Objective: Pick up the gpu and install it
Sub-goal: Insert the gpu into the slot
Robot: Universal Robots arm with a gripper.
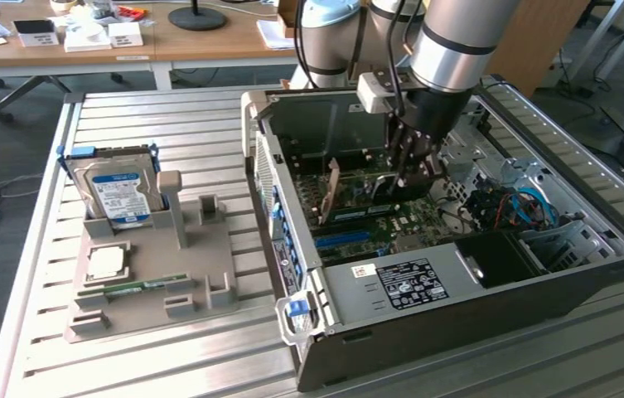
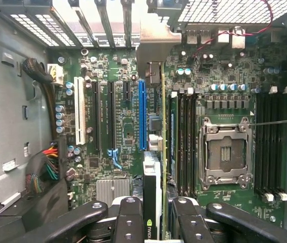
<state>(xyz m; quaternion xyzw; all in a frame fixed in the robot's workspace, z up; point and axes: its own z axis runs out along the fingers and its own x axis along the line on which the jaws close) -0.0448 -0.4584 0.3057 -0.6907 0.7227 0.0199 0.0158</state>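
Observation:
My gripper [image 1: 414, 176] reaches down into the open computer case [image 1: 577, 274] and is shut on the gpu [image 1: 373, 195]. The green card stands on edge over the motherboard, its silver bracket toward the case's rear slots. In the wrist view the gpu [image 2: 153, 177] appears edge-on between the black fingers [image 2: 128, 217], its black cooler face carrying a green logo. My gripper [image 2: 152, 215] holds it just beside the long blue slot [image 2: 142, 114]. Whether the card's edge touches a slot I cannot tell.
Outside the case, a grey fixture [image 1: 195, 265] holds a hard drive [image 1: 118, 195], a processor chip [image 1: 107, 261] and a memory stick [image 1: 146, 286]. Inside are the power supply [image 1: 411, 282], cables [image 1: 527, 207], a processor socket [image 2: 223, 152] and memory slots [image 2: 184, 142].

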